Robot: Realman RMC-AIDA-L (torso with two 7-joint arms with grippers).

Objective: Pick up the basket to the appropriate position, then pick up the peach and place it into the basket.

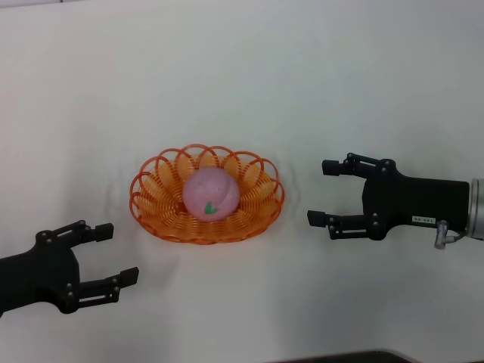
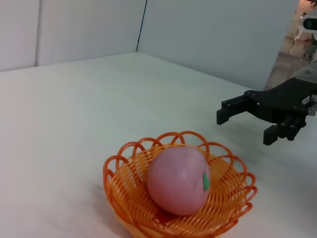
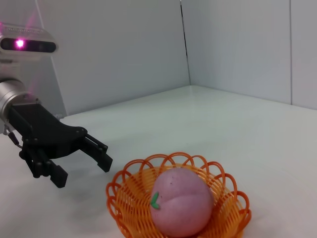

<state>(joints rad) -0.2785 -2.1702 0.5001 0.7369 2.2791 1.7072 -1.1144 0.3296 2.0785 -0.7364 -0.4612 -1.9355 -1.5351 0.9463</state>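
You have a bare white table [image 1: 242,76]; the peach [image 1: 211,194] sits in the basket [image 1: 155,178]. Left gripper [image 1: 119,253] and right gripper [image 1: 321,193] flank it, both spread wide, holding nothing.

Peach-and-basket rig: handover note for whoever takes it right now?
Left gripper: open, empty, near-left of the basket, not touching it.
Right gripper: open, empty, to the basket's right, apart from it.
Peach: resting inside the basket, which sits on the white table.
Done: the peach is in the basket.
Left: nothing visible for the task; the arms only need to be parked.
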